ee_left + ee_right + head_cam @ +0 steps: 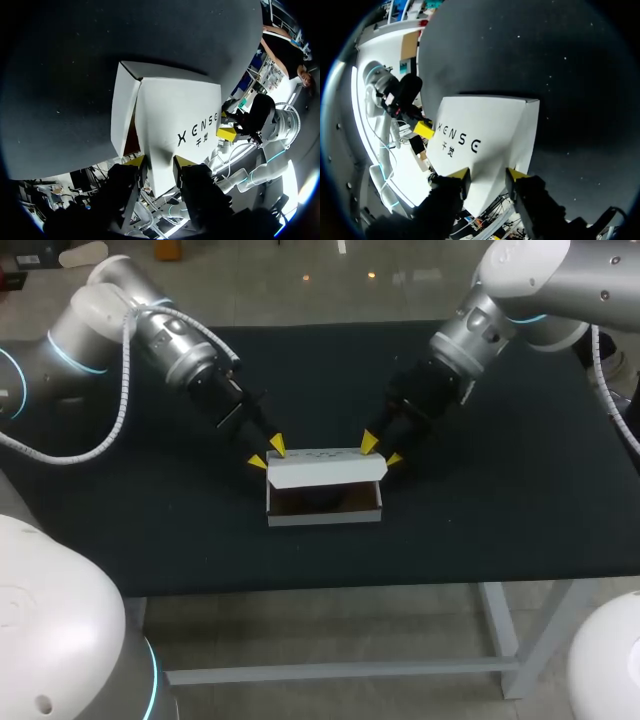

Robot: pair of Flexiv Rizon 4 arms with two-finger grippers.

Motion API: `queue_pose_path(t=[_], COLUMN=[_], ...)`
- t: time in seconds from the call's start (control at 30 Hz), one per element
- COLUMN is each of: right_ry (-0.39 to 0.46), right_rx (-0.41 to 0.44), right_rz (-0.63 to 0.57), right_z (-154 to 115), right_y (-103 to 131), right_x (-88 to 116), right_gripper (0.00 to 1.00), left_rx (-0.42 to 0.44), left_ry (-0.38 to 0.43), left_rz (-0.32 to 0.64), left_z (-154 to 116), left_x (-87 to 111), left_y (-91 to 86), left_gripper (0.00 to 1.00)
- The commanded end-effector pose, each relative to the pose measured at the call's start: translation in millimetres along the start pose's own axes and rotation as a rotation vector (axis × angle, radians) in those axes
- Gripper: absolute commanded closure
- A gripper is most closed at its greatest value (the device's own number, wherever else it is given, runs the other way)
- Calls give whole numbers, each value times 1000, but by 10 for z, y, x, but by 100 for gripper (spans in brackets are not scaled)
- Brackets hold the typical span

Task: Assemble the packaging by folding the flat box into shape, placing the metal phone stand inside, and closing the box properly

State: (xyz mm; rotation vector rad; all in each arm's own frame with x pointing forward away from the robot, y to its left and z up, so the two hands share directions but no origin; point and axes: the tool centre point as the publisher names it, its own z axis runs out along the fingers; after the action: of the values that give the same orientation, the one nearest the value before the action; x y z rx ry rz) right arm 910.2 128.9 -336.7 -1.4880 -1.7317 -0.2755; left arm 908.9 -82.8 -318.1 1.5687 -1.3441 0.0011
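White card box [324,516] at middle of black table [150,530], lid [326,469] half down. We judge it light, thin, easily creased; we'd hold lid's far corners. Left gripper [267,453], right gripper [381,451] straddle those corners, fingers spread, unclamped.

Left arm [110,315], right arm [530,285] — silver-white shells, cyan rings, coiled white cable [123,380]; yellow fingertips [277,446].

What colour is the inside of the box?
Brown inside; the box is white outside. It shows best in the head view.
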Motion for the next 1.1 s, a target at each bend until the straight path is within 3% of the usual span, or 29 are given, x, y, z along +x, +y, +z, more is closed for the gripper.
queue_pose_path(t=[0.03,0.37,0.73,1.1], right_ry=[1,0,-9,-34], right_rx=[11,20,24,30], right_rz=[-1,1,-5,-9], right_z=[32,59,69,95], right_y=[34,31,16,20], right_x=[28,-21,-48,-36], right_gripper=[52,50,36,41], left_rx=[13,23,38,49], left_ry=[-5,-12,-11,-3], left_rz=[0,7,16,22], left_z=[51,87,127,164], left_x=[42,16,-24,-75], left_y=[39,46,76,86], left_gripper=[63,63,62,62])
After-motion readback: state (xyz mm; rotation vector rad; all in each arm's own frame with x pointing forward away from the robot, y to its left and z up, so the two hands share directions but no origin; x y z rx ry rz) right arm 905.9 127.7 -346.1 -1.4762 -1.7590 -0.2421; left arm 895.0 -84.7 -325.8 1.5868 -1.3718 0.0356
